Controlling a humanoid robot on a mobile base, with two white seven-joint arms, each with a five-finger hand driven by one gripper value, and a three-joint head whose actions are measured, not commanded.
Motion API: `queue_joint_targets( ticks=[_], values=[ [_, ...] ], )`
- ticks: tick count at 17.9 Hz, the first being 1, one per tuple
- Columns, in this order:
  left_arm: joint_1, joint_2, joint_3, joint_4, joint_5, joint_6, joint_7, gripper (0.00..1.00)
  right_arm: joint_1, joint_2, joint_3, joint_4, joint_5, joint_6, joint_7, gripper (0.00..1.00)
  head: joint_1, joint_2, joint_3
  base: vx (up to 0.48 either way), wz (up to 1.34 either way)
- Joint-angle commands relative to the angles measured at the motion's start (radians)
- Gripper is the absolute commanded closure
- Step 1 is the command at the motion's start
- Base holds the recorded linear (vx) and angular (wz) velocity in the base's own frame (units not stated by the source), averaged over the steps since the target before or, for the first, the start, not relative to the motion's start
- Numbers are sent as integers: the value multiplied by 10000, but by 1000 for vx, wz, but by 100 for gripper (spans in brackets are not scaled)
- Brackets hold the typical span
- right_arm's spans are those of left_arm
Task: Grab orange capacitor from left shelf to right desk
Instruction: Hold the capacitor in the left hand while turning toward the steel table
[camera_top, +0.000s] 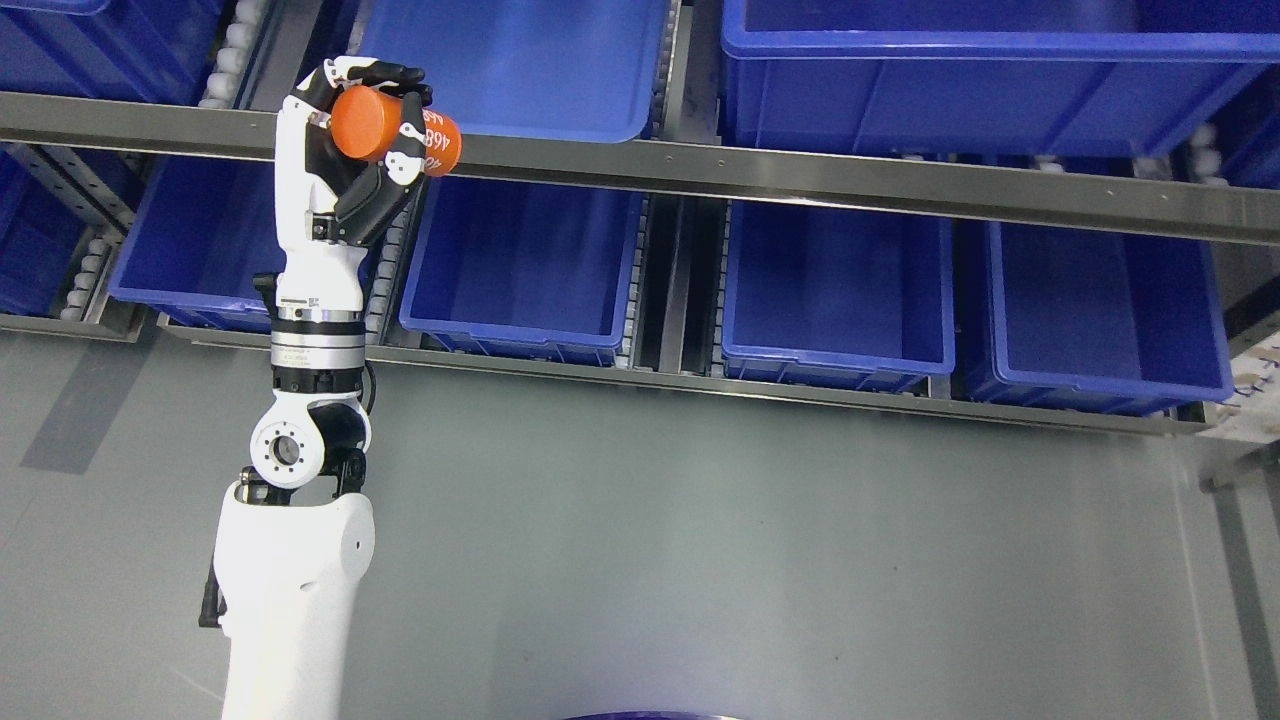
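My left hand (350, 130) is up at the left, fingers wrapped around the orange capacitor (395, 132), which lies tilted with its flat end toward me. It sits right in front of the metal shelf rail (800, 180), overlapping that edge. Moving right, blue bins (520, 270) line the lower shelf level, more above. Below the rack's front lip it's all bare grey floor (750, 560), loads of room to swing across.
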Motion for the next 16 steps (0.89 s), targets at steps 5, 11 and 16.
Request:
queue_joint_targets(
  ticks=[5,11,16],
  values=[
    [333,175,-525,-149,16,-105,-34,98,184,-174,-123,-175,31,8,-3,0,0,0,0,-135,-493],
    [364,175,-556,-149,16,-105,-34,98,184,-174,-123,-175,31,23,-3,0,0,0,0,-98,-647],
    [395,175,-541,-149,0,-136,-34,98,184,-174,-123,-175,31,8,-3,0,0,0,0,-36,-461]
  ],
)
